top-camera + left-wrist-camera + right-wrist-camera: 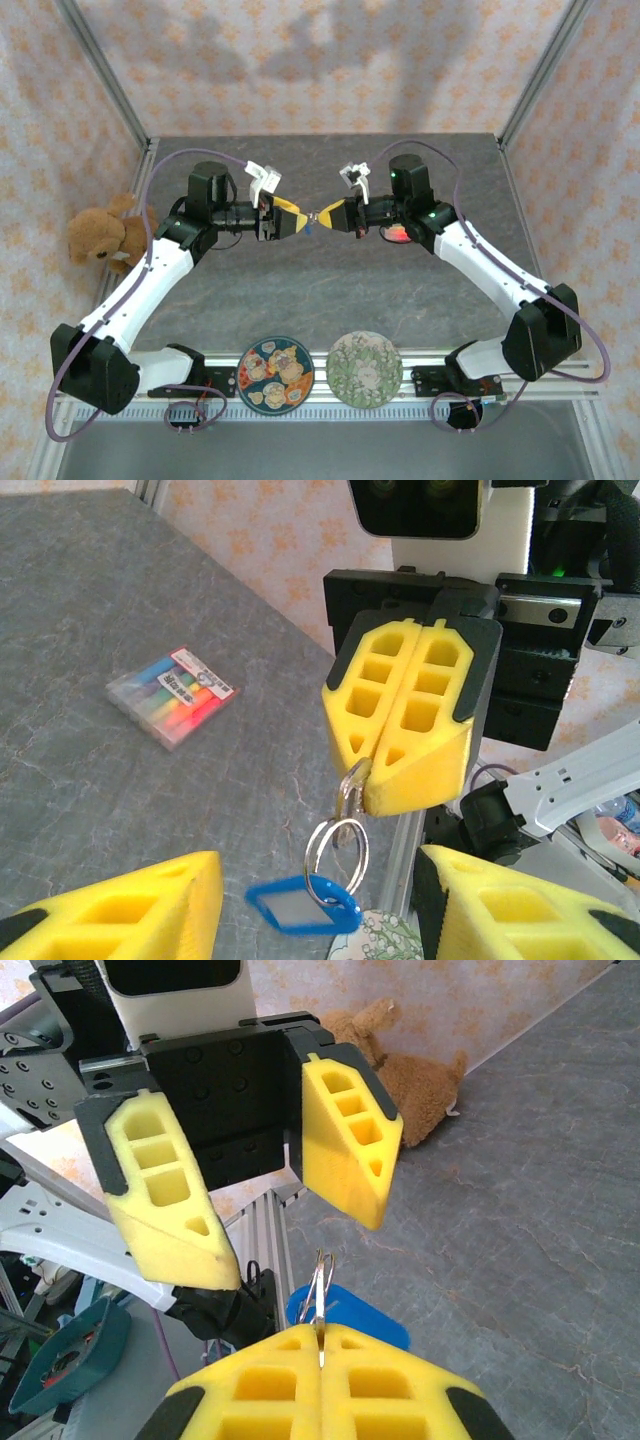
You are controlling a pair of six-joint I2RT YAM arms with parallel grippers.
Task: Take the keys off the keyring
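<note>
At the near edge of the tabletop (330, 290), two round patterned plates (275, 373) (365, 368) are set side by side, between the two arm bases.

Farther in, above the middle of the tabletop, the two tools are brought tip to tip. The left tool (293, 220) is held apart: its two yellow fingers (165, 1200) stand wide, with nothing between them. The right tool (333, 215) is pressed together and clamped on the keyring (338, 842), whose upper loop is pinched in the seam between its two fingers (400, 710).

The keyring is held off the tabletop, in the gap between the two tools. From the left wrist, two linked metal loops can be made out, and one blue tag (303, 904) is hung from the lower one. It cannot be told how many keys are on the ring. From the right wrist, the ring is seen edge-on, rising from the closed fingertips towards the open left tool (295, 1235), without being touched by it.

Beyond the right tool, one pack of markers (172, 695) is laid flat on the tabletop.

Off the left edge, one bear (100, 235) is propped against the patterned wall.
</note>
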